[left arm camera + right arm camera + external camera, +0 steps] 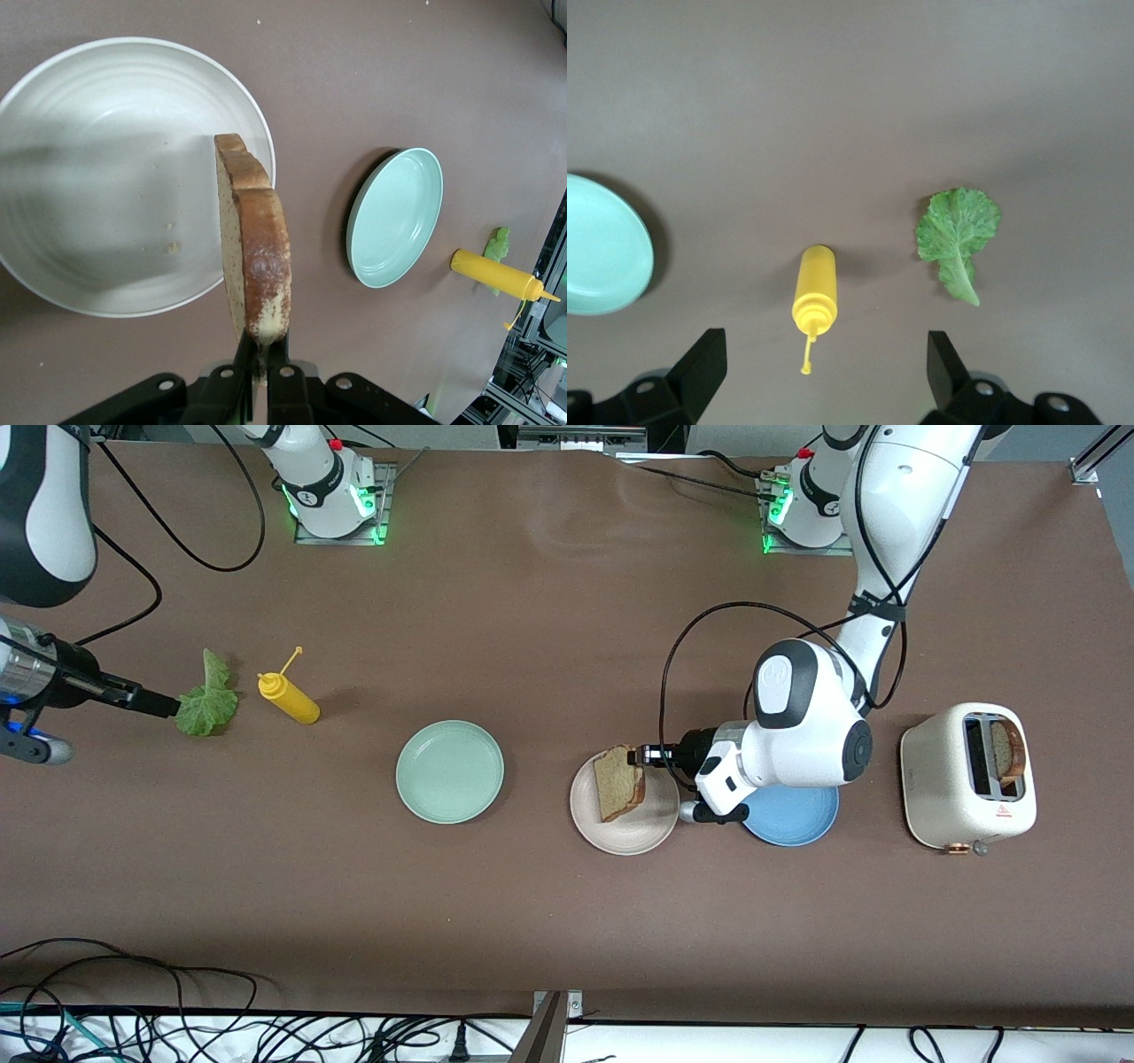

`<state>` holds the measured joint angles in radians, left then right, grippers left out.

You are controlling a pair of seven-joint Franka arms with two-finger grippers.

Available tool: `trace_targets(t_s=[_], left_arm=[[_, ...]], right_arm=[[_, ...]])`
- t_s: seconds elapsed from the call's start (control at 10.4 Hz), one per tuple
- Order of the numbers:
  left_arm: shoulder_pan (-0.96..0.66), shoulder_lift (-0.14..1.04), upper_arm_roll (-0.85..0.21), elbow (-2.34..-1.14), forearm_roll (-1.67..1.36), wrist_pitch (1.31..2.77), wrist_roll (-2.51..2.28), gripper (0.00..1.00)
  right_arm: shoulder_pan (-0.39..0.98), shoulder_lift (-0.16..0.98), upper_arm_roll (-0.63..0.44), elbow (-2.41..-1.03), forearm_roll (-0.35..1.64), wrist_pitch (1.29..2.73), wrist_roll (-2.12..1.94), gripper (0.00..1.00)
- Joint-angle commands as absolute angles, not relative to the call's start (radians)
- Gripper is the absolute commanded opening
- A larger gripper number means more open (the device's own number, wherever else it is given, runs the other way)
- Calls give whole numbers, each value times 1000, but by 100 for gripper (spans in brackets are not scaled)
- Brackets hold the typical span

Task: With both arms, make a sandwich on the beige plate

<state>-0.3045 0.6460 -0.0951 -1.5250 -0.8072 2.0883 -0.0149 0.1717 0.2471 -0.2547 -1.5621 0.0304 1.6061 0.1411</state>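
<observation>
Holding the first bread slice on edge over the beige plate, the left claw pinches its crust. Second slice sits in the toaster. Right claw, spread, hovers near the lettuce, ungrasped.

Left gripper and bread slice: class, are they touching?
Touching. The left wrist view shows the left gripper shut on the bread slice, pinching its edge above the beige plate.
</observation>
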Motion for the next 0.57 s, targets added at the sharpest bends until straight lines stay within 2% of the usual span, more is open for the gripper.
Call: trace_targets(t_s=[0.0, 0.19, 0.48], left_arm=[[-324, 699, -89, -1483, -839, 2131, 24, 0], [-328, 709, -89, -1483, -841, 2132, 25, 0], [-321, 709, -87, -1491, -842, 2132, 25, 0]], right_arm=[[166, 235, -258, -1598, 51, 1620, -25, 100], [160, 233, -281, -1620, 92, 1612, -217, 100], [161, 227, -417, -1687, 242, 1602, -605, 100]])
